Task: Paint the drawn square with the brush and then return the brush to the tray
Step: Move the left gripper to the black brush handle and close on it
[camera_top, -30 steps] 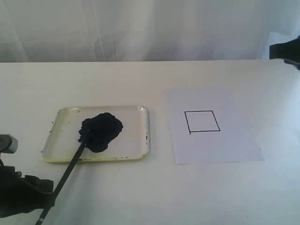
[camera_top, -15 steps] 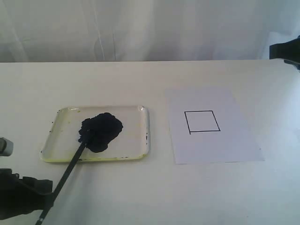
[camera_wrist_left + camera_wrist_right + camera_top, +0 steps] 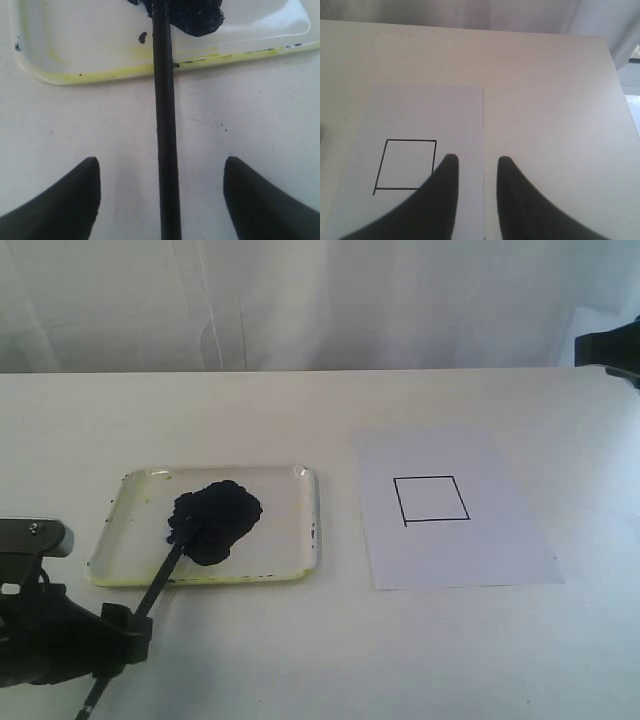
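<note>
The brush [image 3: 160, 580] lies slanted, its dark tip in the blue-black paint blob [image 3: 215, 518] of the pale tray [image 3: 290, 485], its handle sticking out over the tray's near rim onto the table. My left gripper [image 3: 130, 635] sits low at the handle's outer part. In the left wrist view it [image 3: 160, 165] is open, one finger on each side of the brush [image 3: 164, 125], neither touching it. The drawn square [image 3: 431, 499] is white inside its black outline. My right gripper [image 3: 477, 161] hovers part open and empty, high up and well to the right of the square [image 3: 407, 165].
The square is on a white paper sheet [image 3: 450, 455] lying flat to the right of the tray. The tray's rim [image 3: 100, 75] is stained yellowish with dark paint specks. White curtains hang behind the table. Part of the right arm [image 3: 610, 348] shows at the far right edge.
The left arm has dipped and then come forward along the brush handle toward the tray. Brush, tray, paper and right arm have stayed where they were.
</note>
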